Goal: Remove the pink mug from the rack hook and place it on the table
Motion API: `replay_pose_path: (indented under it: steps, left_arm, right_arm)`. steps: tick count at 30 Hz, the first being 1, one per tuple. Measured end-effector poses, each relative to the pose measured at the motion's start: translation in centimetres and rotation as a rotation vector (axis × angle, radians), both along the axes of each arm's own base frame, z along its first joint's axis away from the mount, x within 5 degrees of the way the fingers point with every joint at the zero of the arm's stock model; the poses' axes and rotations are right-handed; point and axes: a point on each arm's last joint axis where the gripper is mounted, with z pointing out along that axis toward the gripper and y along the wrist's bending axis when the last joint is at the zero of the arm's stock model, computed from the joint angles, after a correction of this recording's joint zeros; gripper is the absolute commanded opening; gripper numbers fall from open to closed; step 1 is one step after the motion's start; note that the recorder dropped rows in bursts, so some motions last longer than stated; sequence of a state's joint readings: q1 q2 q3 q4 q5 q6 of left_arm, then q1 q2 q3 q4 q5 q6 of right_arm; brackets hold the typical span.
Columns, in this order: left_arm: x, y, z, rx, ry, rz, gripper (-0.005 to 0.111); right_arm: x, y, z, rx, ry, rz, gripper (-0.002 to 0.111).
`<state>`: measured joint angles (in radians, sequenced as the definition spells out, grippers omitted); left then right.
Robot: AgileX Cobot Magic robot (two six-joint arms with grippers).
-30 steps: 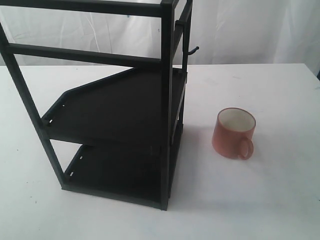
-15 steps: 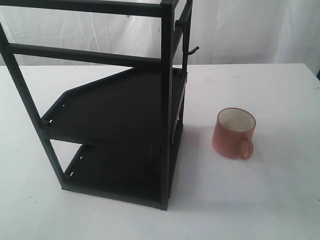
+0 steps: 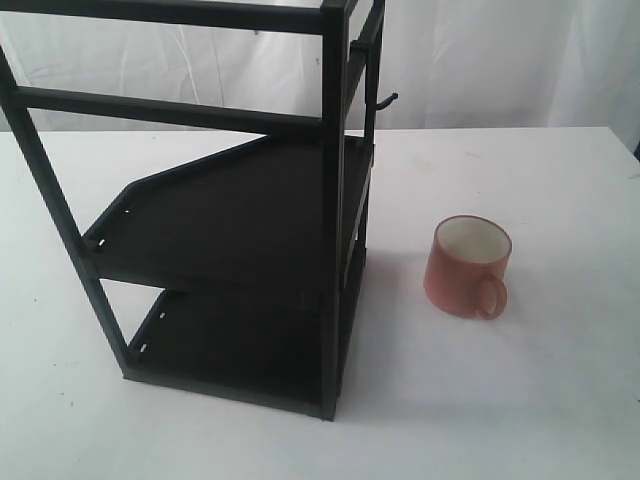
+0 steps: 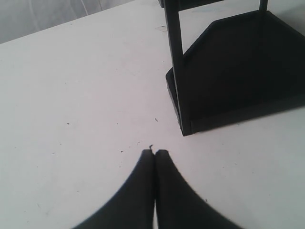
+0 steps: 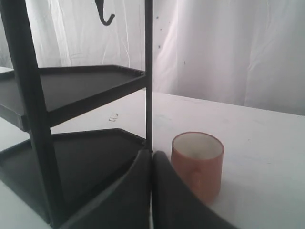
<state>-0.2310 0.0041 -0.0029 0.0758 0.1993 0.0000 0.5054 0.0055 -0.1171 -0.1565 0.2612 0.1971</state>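
The pink mug (image 3: 468, 267) stands upright on the white table (image 3: 520, 390), right of the black rack (image 3: 240, 220), handle toward the front. The right wrist view also shows the pink mug (image 5: 198, 164) on the table. The rack hook (image 3: 386, 100) juts out bare high on the rack's right upright; the rack hook (image 5: 105, 16) hangs empty in the right wrist view too. My left gripper (image 4: 155, 153) is shut with nothing in it, above the bare table near the rack's foot. My right gripper (image 5: 152, 155) is shut and empty, apart from the mug. Neither gripper shows in the exterior view.
The tall black rack has two dark shelves (image 3: 230, 215) and stands on the left half of the table. White curtains (image 3: 500, 60) hang behind. The table's far edge runs along the curtains.
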Motion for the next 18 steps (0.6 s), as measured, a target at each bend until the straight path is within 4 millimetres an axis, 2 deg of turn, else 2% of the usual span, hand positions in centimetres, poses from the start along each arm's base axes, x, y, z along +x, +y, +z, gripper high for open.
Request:
replay_pose_path:
  steps: [18]
  left_arm:
    - [0.0,0.0,0.0,0.0,0.0,0.0,0.0]
  right_arm:
    - [0.2,0.5,-3.1,-0.117,0.047,0.046,0.0]
